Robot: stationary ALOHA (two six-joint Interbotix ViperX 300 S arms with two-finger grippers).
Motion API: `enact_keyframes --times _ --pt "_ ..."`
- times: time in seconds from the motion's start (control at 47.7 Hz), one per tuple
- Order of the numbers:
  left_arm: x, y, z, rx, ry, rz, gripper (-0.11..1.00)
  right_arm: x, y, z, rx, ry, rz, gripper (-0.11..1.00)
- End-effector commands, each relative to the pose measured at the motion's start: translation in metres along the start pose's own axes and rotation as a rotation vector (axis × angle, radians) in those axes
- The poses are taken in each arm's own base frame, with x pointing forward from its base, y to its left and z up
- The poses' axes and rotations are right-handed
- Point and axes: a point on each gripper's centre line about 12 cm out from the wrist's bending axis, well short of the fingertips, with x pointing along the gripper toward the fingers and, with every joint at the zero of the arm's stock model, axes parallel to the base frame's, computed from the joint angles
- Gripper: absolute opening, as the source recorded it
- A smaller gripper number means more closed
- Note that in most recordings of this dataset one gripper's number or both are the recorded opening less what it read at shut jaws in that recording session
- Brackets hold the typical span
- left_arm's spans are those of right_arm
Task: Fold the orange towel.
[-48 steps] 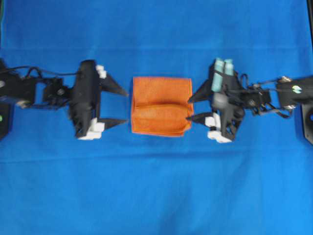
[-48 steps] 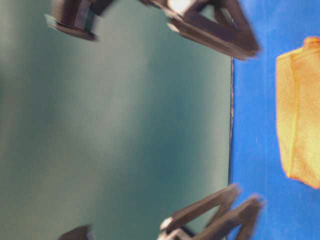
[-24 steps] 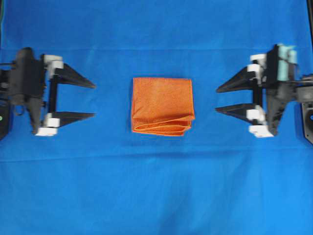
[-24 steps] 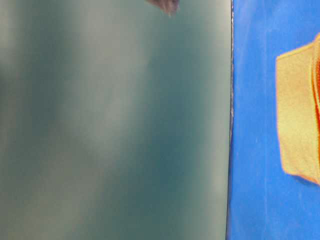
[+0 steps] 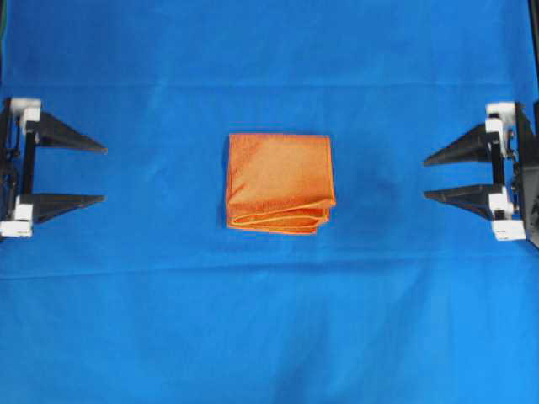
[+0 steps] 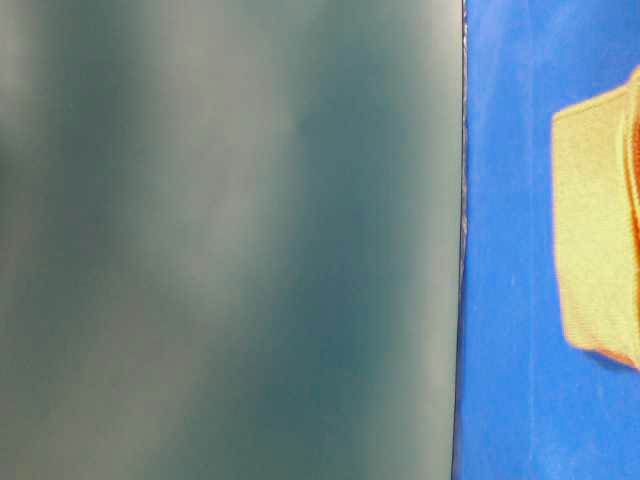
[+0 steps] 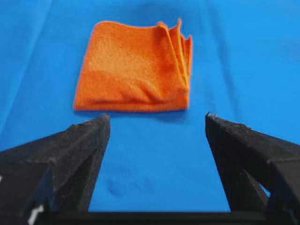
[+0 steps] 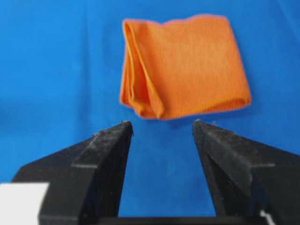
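The square bright-orange terry towel (image 5: 280, 194) lies folded, layered hems stacked along one edge, mid-surface on the smooth blue cloth (image 5: 269, 337); left end effector (image 5: 103, 174) and right end effector (image 5: 425, 177) gape released, well apart from it.

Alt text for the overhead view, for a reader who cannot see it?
A folded orange towel lies in the middle of a blue cloth, its layered edges toward the bottom. The left gripper and right gripper sit open at opposite edges, touching nothing.
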Motion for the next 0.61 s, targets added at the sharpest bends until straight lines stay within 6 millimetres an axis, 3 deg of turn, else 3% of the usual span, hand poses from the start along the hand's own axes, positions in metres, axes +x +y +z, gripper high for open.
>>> enact_keyframes --times 0.0,0.587 --pt "-0.0033 -0.0002 0.0016 -0.006 -0.026 -0.001 0.77 -0.0012 -0.0019 -0.0017 0.009 -0.028 0.003 0.59" --pt "-0.0056 -0.0003 -0.0001 -0.013 -0.028 -0.001 0.77 -0.0019 -0.0047 -0.0022 0.016 -0.06 0.002 0.59"
